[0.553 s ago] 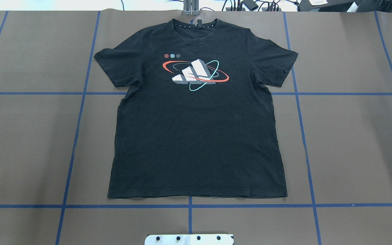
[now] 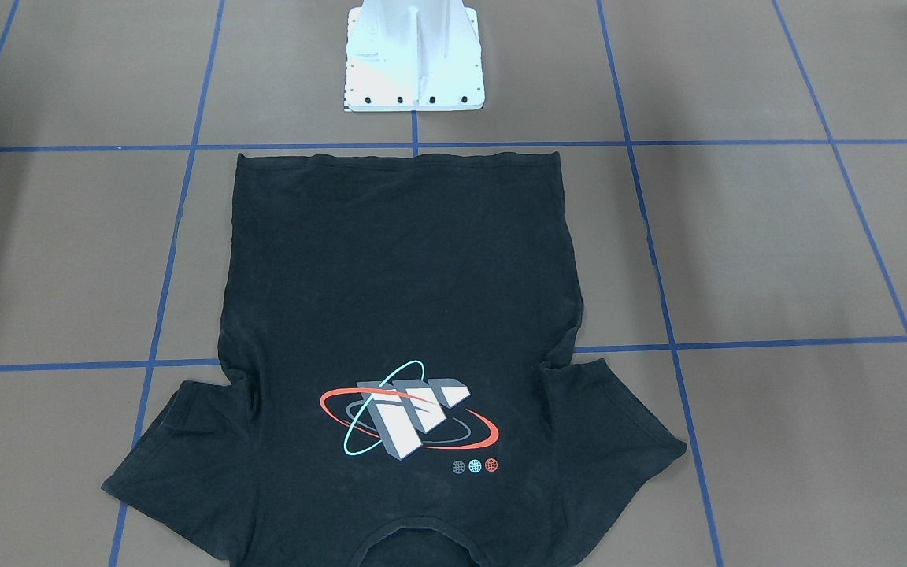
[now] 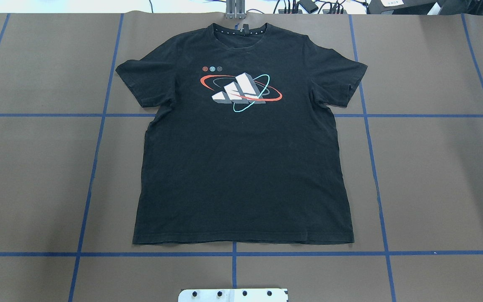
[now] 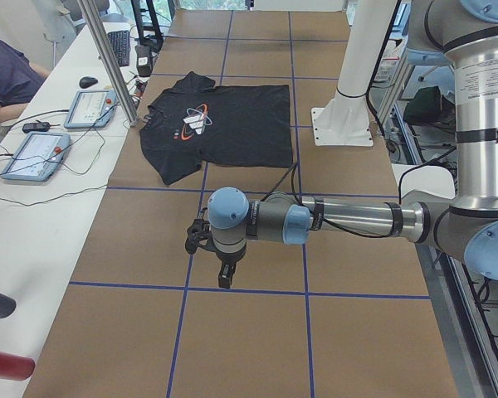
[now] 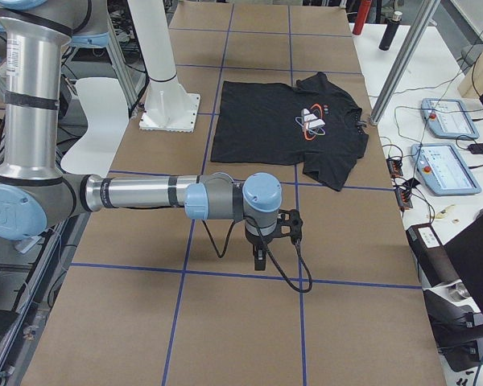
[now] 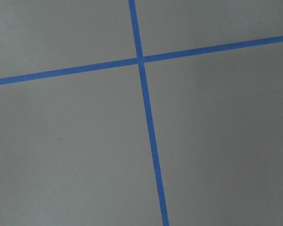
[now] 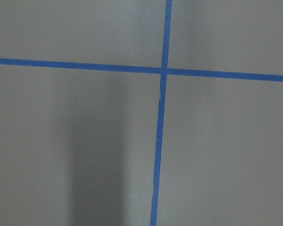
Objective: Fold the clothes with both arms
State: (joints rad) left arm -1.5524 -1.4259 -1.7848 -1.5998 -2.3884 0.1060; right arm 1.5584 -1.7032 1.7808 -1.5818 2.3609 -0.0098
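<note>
Black T-shirt [image 3: 241, 167] found flat, hem toward pedestal [image 2: 414, 55]; saw left claw [image 4: 224, 278], right claw [image 5: 259, 260] far either side, seemingly neither nearer; couldn't tell whether spread or pressed.

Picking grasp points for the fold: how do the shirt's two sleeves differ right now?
Sides are the robot's.
1. The right sleeve has its tip lying over a blue tape line; the left sleeve only about reaches the line on its side.
2. The right sleeve's cuff shows a small pucker; the left sleeve's cuff looks smooth.
Shared: both are spread out, unfolded, flat on the table.
</note>
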